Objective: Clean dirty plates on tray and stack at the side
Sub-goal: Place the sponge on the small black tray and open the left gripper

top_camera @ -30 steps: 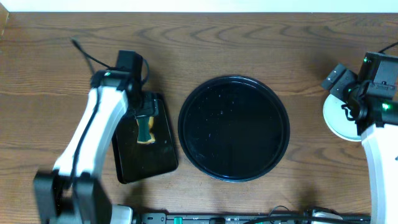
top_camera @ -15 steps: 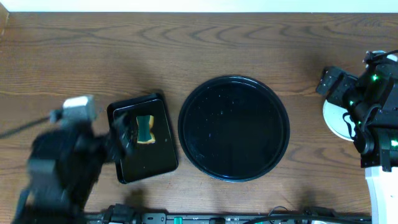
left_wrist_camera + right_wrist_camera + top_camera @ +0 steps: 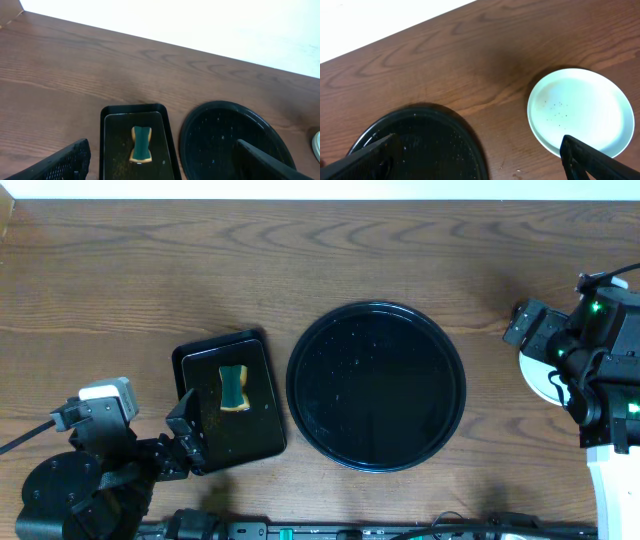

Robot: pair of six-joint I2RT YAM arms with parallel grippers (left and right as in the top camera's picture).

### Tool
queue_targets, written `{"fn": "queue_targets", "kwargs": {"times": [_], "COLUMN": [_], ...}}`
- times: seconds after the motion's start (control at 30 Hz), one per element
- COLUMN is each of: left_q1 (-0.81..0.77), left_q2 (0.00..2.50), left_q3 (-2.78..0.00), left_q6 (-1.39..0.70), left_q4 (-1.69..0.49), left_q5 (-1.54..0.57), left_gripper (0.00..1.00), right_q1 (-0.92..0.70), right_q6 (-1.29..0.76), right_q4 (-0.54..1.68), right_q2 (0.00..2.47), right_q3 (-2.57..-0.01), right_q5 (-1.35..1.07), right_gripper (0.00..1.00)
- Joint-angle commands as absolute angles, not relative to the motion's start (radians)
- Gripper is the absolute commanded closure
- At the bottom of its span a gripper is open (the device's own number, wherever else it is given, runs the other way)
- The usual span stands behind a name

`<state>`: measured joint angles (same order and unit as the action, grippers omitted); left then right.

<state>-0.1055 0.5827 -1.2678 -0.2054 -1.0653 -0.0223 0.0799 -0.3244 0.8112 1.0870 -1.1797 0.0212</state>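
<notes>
The round black tray [image 3: 375, 385] lies mid-table and holds only fine specks. A pale light-blue plate [image 3: 580, 110] with a few dark specks rests on the wood to its right. In the overhead view the plate [image 3: 535, 378] is partly hidden under my right arm, and what lies beneath it I cannot tell. My right gripper [image 3: 482, 162] hangs open and empty between the tray [image 3: 420, 145] and the plate. My left gripper [image 3: 165, 167] is open and empty at the front left, looking over a green and yellow sponge [image 3: 141, 144].
The sponge [image 3: 234, 387] lies on a small rectangular black tray [image 3: 258, 442] just left of the round tray. My left arm's wrist and gripper fill the front-left corner. The table's far edge meets a white wall.
My left arm has pulled back from the rectangular tray to the front-left corner, its jaws opening wider; the sponge stays on the tray. The right arm shifted slightly over the plate.
</notes>
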Motion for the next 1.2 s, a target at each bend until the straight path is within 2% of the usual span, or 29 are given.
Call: {"fn": "queue_targets", "kwargs": {"times": [0.0,0.9,1.17], "left_q1": [-0.103,-0.103,-0.103], "left_q2": [0.587,0.587,0.586], "left_q3": [-1.274,-1.274,-1.271], "left_q6": [-0.196,-0.191,-0.025], "left_q4": [-1.06,-1.063,-0.674], "left_q5": [-0.014,0.019,0.035], "left_gripper": [0.1,0.1,0.1], "right_q1": [0.072,0.072,0.072], "right_q6": [-0.309,-0.309,-0.309], "right_q4": [0.813,0.834,0.835], "right_q2": [1.086,1.086,1.086], "right_q3": [-1.198,-1.198,-1.198], "right_q5": [0.021,0.021,0.021], "right_gripper": [0.01,0.01,0.01]}}
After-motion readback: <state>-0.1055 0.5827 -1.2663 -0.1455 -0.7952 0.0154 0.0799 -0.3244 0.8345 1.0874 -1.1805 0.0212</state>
